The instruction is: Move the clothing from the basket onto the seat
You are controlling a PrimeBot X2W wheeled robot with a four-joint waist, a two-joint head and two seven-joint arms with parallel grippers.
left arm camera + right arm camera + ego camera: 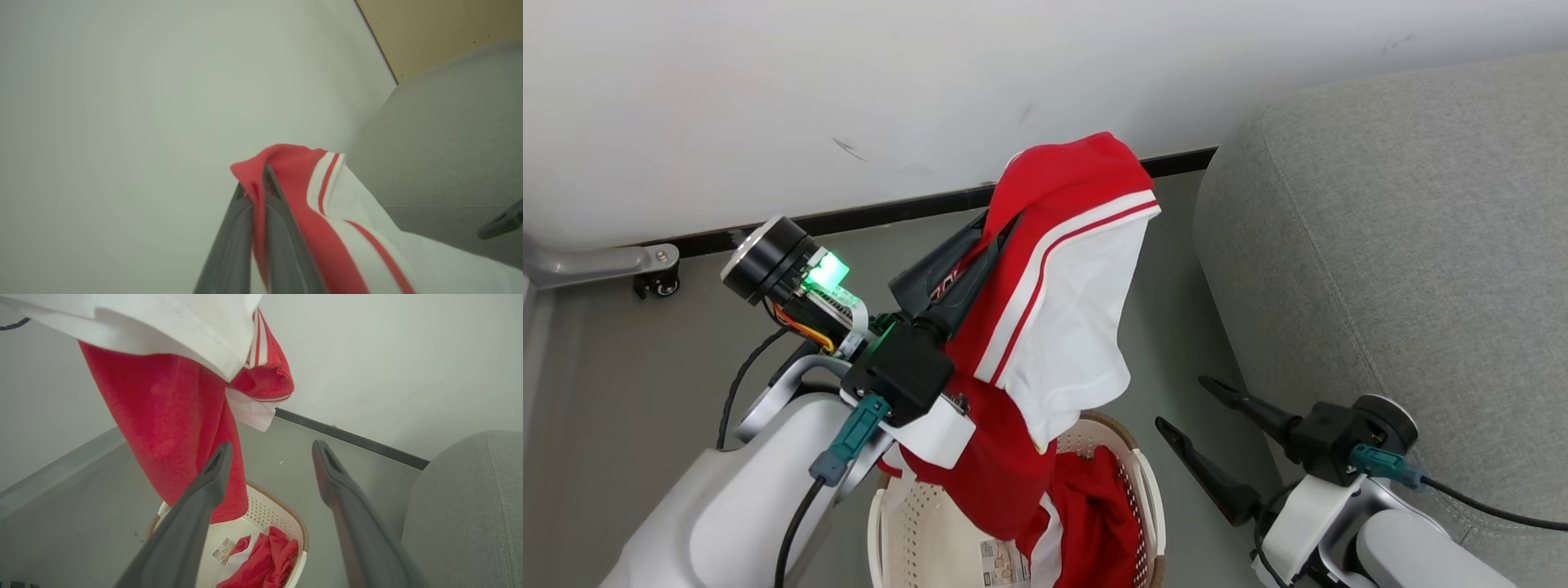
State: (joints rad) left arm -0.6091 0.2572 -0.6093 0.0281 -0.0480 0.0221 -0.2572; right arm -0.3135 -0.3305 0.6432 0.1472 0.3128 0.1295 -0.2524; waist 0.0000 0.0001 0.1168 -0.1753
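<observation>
Left hand (pixel 253 181): fingers pressed together, pinching a fold of a red garment (pixel 1062 310) held high above the basket (pixel 1152 490). In the head view the fingertips are buried in cloth; the left wrist view shows them on the red edge beside the striped trim. White panel hangs outermost. Dark lettering is partly covered and unreadable. Lower red hem hangs over the basket's opening; contact inside cannot be judged.

Basket is cut off at the frame's bottom, its left rim behind the forearm. Second red garment (pixel 1094 523) lies crumpled against the basket's right wall, beside a barcode sticker (pixel 1001 563).

Right hand (pixel 1183 402): fingers spread, holding nothing, just right of the basket.

Seat (pixel 1405 245) is further right of the basket, its far side cut off.
</observation>
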